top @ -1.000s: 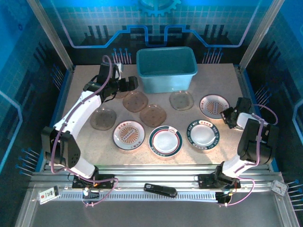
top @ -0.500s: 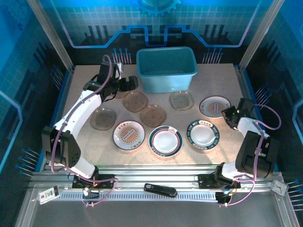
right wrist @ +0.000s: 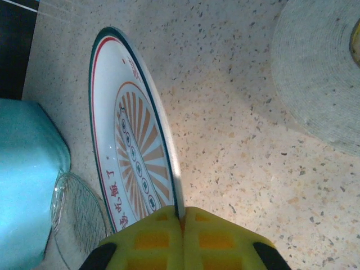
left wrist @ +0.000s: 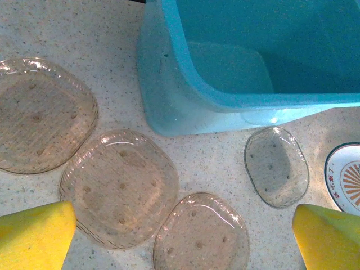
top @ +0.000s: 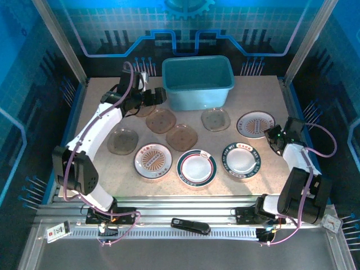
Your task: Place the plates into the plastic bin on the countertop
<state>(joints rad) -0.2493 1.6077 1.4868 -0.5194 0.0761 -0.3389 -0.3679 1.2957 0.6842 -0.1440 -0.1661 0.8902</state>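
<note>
The teal plastic bin stands at the back of the beige countertop. Several smoky-brown plates lie in front of it, with three white patterned plates in a row nearer me. My right gripper is shut on the near rim of a fourth white plate with an orange sunburst; in the right wrist view, the yellow fingers pinch that plate. My left gripper hovers open by the bin's front left corner, its fingertips spread wide above the brown plates.
Blue side walls and metal posts fence the countertop. A black tool lies on the front rail. In the right wrist view, a grey rounded shape sits beyond the held plate. The bin wall stands close ahead of my left gripper.
My right arm has swung its elbow back toward me while the gripper stays at the sunburst plate's rim. My left gripper has stayed almost still by the bin.
</note>
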